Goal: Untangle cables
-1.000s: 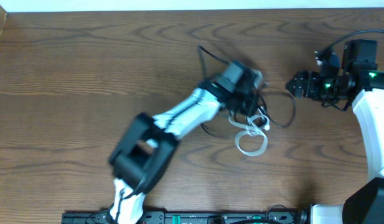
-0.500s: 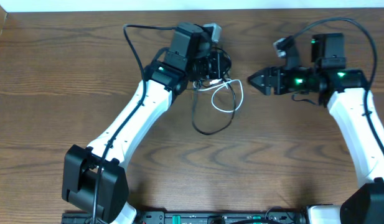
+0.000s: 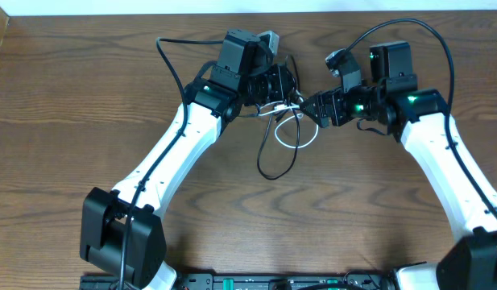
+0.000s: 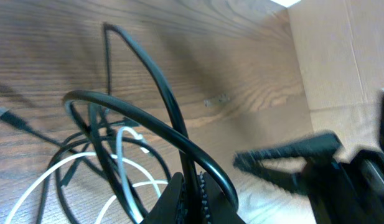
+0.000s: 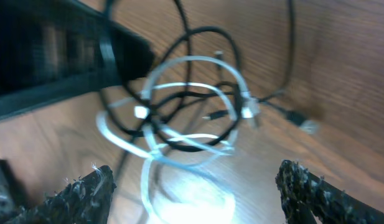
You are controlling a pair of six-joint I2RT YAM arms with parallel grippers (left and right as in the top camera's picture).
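1 black cable; 1 white cable; 2 arms: left arm, right arm; 2 tools: left tool, right tool; 1 desk.

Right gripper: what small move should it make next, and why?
Probably ease forward and close on the white cable. The right gripper is open with the white loops just ahead of it, while the left gripper pinches the black cable, so pulling apart could follow.

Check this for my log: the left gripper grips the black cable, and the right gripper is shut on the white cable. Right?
Not quite. The left gripper does grip the black cable, but the right gripper is open, jaws spread wide and not closed on the white cable, as the right wrist view shows.
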